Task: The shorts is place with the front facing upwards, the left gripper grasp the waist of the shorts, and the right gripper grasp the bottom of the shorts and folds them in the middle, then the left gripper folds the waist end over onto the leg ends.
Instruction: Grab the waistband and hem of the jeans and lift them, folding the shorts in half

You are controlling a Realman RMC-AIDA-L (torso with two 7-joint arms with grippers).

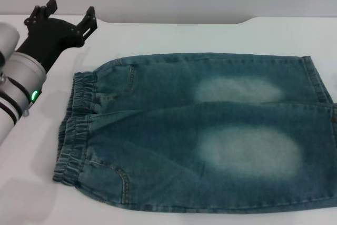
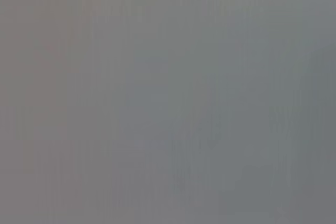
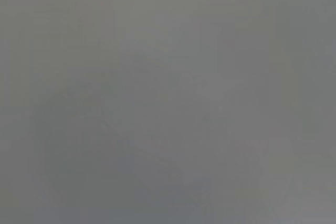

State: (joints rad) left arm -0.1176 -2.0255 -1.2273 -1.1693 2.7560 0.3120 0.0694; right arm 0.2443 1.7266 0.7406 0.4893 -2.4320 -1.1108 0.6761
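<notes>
We see the denim shorts (image 1: pixel 200 130) spread flat, front up, on the white bench (image 1: pixel 174 35), the gathered elastic waist (image 1: pixel 79 130) towards our left and the leg hems (image 1: pixel 318 82) running off the view at our right. Our left hand (image 1: pixel 66 14) hovers beyond the waist's far corner, fingers spread, touching nothing. Our right hand is out of sight, and both wrist views show only grey blur. The fold has not begun. The risk, as we judge it, is pinching only the top denim layer at the puckered band, so the shorts skew or slide when lifted.
</notes>
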